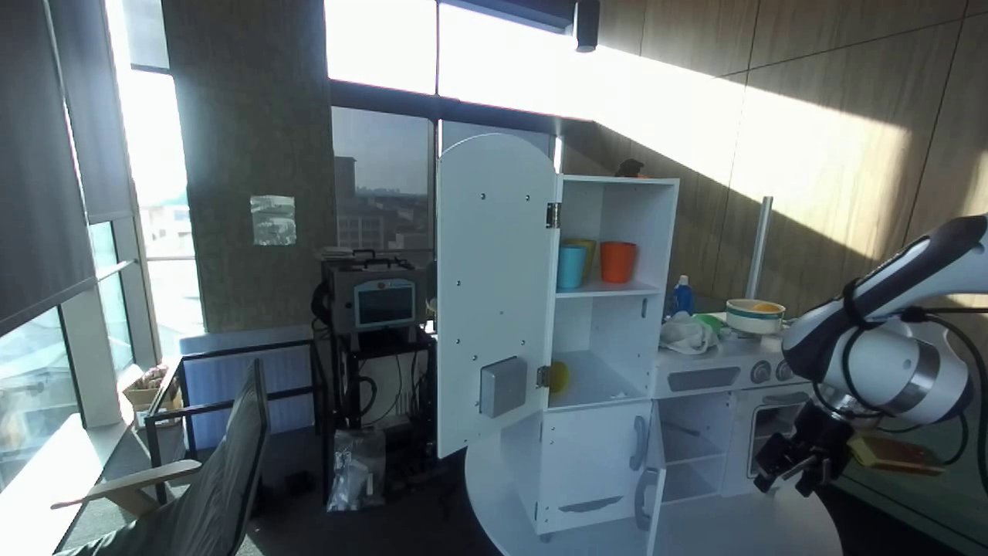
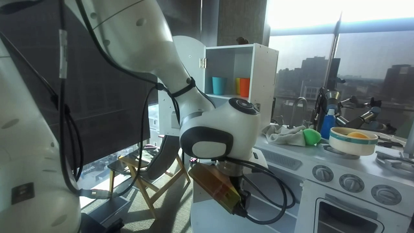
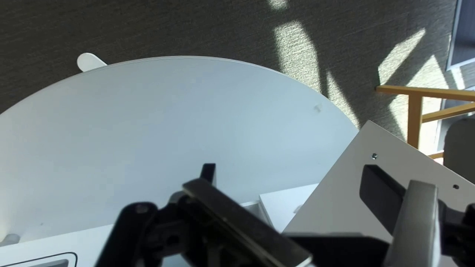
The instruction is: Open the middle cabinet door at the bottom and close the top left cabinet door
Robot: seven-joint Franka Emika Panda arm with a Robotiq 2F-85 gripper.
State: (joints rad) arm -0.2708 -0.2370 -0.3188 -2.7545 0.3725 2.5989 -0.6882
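A robot hand (image 1: pixel 786 485) is hovering over a round-edged white platform (image 3: pixel 148 129) in front of a play kitchen (image 2: pixel 265 77), its two fingers (image 3: pixel 245 220) standing wide apart. The middle cabinet door at the bottom (image 3: pixel 337 196) is jutting outward, swung open, near the hand, its inner face showing past one finger in the wrist view. The top left cabinet door (image 1: pixel 502 255) is also hanging open, higher than the hand and well to its left in an exterior view. Above and left of the hand there, a blue cup (image 1: pixel 571 268), a yellow cup (image 1: pixel 590 255) and an orange cup (image 1: pixel 618 262) are sitting on a shelf (image 1: pixel 610 293). To the hand's right in an exterior view, an oven (image 2: pixel 349 220) is facing out below a bowl (image 2: pixel 351 144).
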